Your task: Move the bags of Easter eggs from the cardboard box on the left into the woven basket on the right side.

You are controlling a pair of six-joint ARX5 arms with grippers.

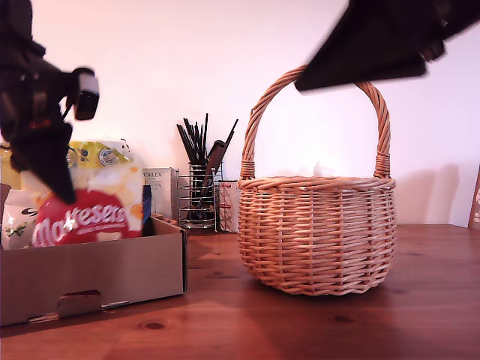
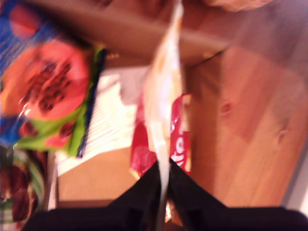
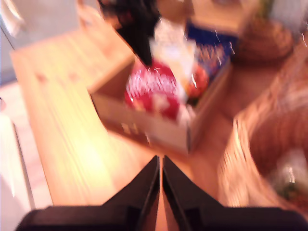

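Our first gripper (image 2: 163, 192) pinches the top edge of the red bag (image 1: 81, 217), which hangs half above the box (image 1: 90, 274) wall. Our second gripper (image 3: 160, 185), jaws closed on nothing, hovers above the basket (image 1: 319, 236) handle. Bare wooden table (image 1: 225, 315) separates box and basket; a pale wall stands behind

"Maltesers" on red bag (image 1: 81, 219), "ORLEX" on carton (image 1: 159, 191)
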